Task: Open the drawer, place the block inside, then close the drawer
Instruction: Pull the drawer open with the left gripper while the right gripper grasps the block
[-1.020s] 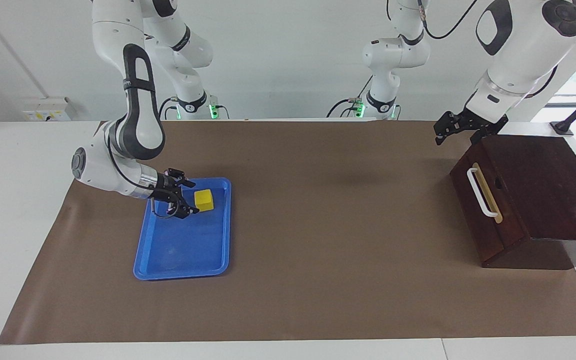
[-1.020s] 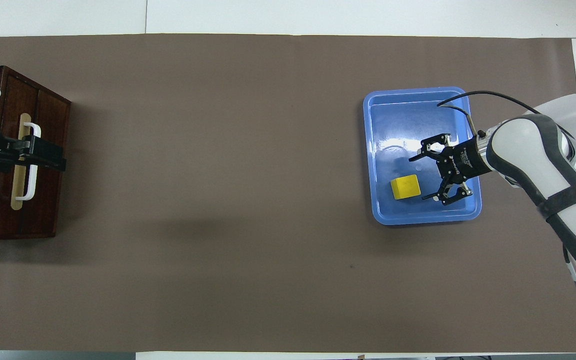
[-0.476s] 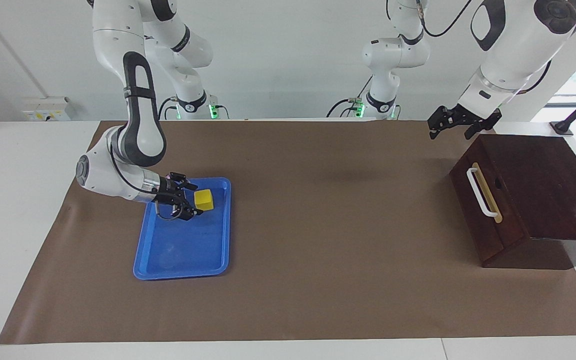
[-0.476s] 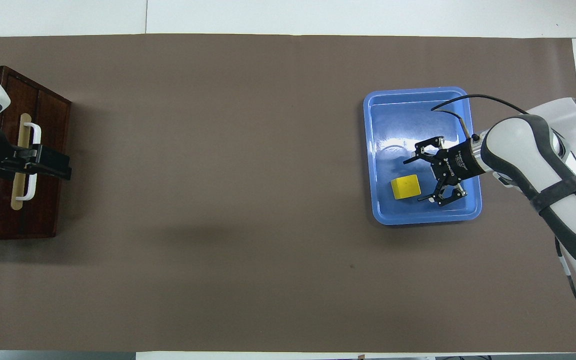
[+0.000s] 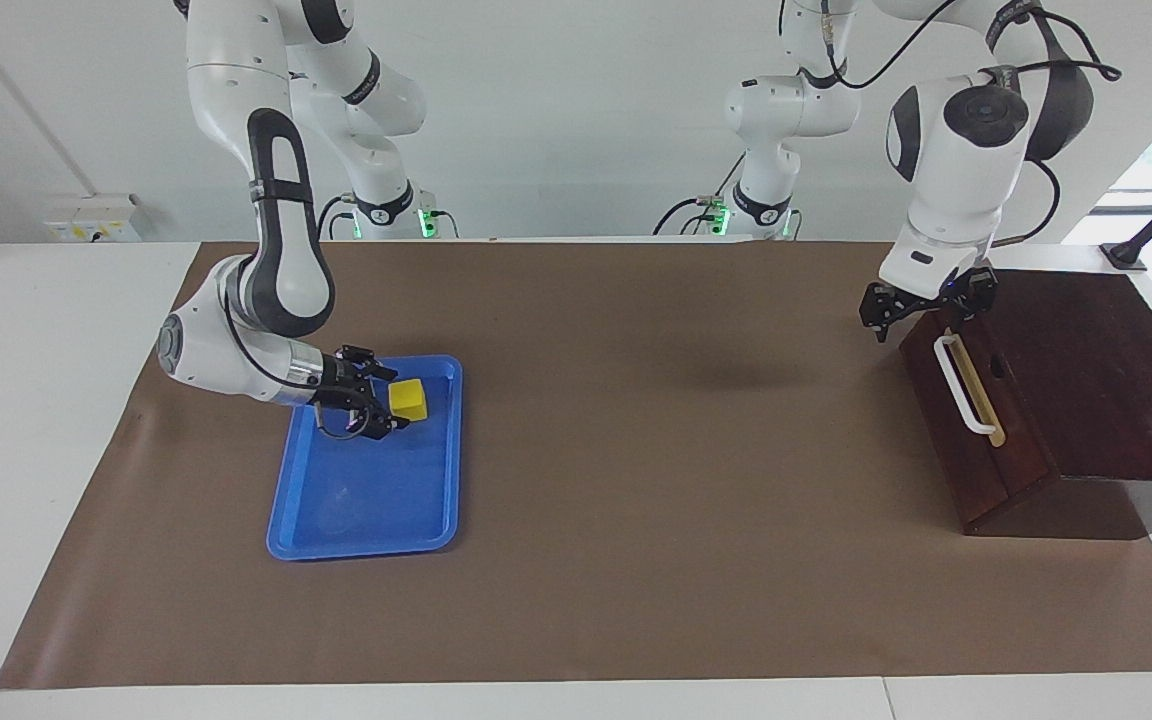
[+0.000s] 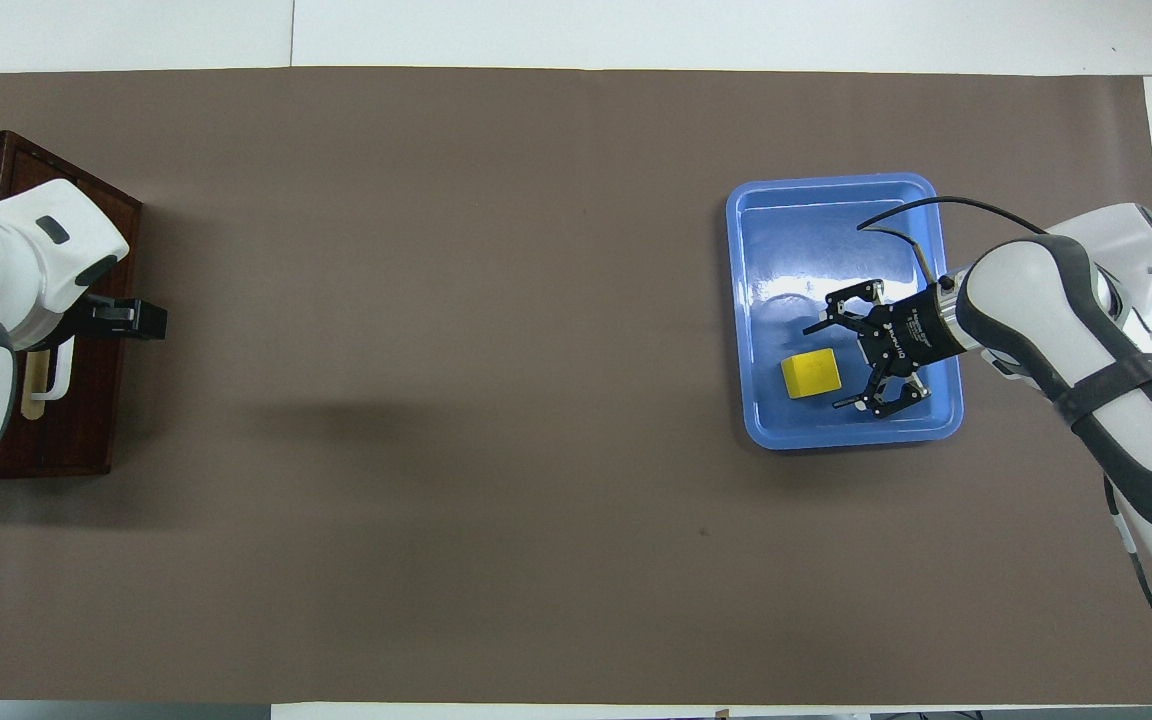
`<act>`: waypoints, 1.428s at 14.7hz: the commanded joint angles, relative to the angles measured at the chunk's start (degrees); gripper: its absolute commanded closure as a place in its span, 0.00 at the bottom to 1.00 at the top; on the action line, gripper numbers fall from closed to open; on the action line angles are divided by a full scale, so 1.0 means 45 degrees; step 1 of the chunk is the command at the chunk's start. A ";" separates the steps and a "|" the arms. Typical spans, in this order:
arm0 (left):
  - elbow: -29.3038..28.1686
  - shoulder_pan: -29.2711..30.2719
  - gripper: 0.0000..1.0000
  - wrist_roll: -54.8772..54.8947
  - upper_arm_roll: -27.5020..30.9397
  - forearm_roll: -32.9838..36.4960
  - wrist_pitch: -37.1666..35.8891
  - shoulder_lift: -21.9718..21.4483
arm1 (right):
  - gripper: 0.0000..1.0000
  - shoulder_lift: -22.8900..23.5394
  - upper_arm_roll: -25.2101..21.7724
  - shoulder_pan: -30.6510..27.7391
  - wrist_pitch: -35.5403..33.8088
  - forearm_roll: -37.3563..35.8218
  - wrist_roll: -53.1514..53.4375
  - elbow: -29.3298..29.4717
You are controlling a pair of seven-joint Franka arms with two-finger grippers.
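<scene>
- At left of the facing view, the right gripper [image 5: 376,400] hangs low in the blue tray [image 5: 366,520], fingers spread wide and empty; the block [image 5: 408,399] sits between the tips, not yet gripped.
- At right, the left gripper [image 5: 921,305], fingers spread and empty, hovers at the top end of the handle [image 5: 964,385] on the closed drawer [image 5: 976,470]; the bar runs down-frame from it.

— What's in my way near the blue tray [image 5: 366,520]?
— Only its low rim; my right hand [image 5: 383,402] clears it. The brown mat [image 5: 676,450] from the tray toward the drawer [image 5: 976,410] lies bare.
</scene>
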 commanded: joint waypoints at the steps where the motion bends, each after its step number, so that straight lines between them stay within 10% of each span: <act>1: -0.0787 0.0134 0.00 -0.0887 0.0001 0.1346 0.1169 0.0341 | 0.00 -0.0153 0.0081 -0.0170 0.0273 0.0353 -0.0447 -0.0287; 4: -0.1197 0.0173 0.00 -0.2390 0.0001 0.2617 0.2144 0.1025 | 0.19 -0.0153 0.0081 -0.0170 0.0292 0.0353 -0.0447 -0.0287; 7: -0.1568 0.0562 0.00 -0.2472 0.0020 0.2776 0.3063 0.1241 | 1.00 -0.0153 0.0101 -0.0170 0.0311 0.0353 -0.0447 -0.0287; 21: -0.1237 -0.1601 0.00 -0.3799 -0.0058 0.1883 0.3690 0.2179 | 1.00 -0.0679 0.0062 -0.0033 -0.0331 0.0119 -0.0291 0.1058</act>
